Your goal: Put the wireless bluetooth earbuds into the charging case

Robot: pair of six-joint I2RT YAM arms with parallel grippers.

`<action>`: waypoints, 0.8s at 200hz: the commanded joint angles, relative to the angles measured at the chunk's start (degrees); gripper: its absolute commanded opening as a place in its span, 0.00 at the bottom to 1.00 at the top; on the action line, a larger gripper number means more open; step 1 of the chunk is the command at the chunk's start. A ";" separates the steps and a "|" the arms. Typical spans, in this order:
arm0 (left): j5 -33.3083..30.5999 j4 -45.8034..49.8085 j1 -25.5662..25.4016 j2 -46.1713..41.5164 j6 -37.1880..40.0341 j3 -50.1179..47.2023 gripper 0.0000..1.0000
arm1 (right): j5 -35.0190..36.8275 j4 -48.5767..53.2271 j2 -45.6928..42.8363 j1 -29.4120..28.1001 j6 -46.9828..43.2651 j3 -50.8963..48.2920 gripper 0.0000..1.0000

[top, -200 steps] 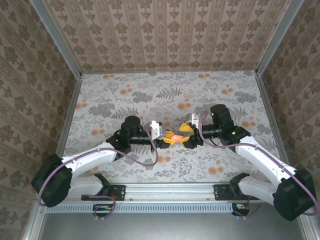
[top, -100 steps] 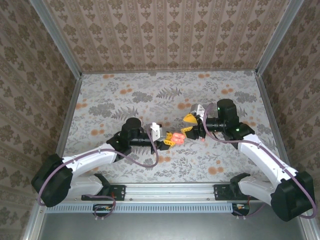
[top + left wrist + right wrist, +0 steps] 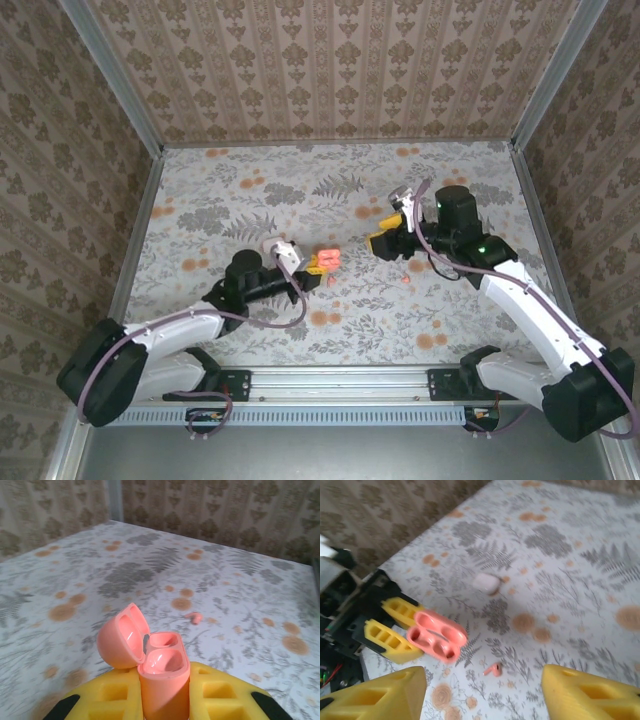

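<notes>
Clamping the lower body of the pink case (image 3: 163, 672) between its yellow fingers, the left tool (image 3: 313, 263) presents it with the lid swung open. From the left wrist view both wells look empty. The right tool (image 3: 384, 238) hangs near, spread wide and empty. Ahead of it, between its fingers in the right wrist view, one earbud (image 3: 493, 669) lies loose on the worktop (image 3: 220, 200), near the case but apart from it. The step in hand looks like fetching that earbud. Next, the right tool would likely need to drop over it, pinch it without flicking it away, then carry it to an open well.
</notes>
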State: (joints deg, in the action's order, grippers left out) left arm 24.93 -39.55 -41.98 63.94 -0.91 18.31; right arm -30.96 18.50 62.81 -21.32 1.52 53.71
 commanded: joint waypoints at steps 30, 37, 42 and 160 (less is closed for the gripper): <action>-13.23 -7.65 0.97 -9.51 -0.62 -8.80 0.16 | 14.90 15.61 8.90 -5.87 25.23 8.21 0.63; -13.69 -7.65 1.10 -10.77 -0.22 -9.78 0.16 | 15.61 16.16 10.43 -6.85 27.28 9.31 0.62; -13.85 -7.69 1.19 -11.85 0.08 -10.42 0.16 | 16.23 16.69 11.61 -7.69 28.72 10.12 0.62; -15.29 7.76 4.40 -31.64 4.88 -15.22 0.16 | 19.61 27.73 42.62 -17.25 44.63 26.91 0.55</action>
State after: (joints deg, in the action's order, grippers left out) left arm 10.20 -35.27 -38.15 34.20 2.00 4.27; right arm -12.19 42.50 101.47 -37.54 42.35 77.23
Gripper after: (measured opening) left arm 0.195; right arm 0.565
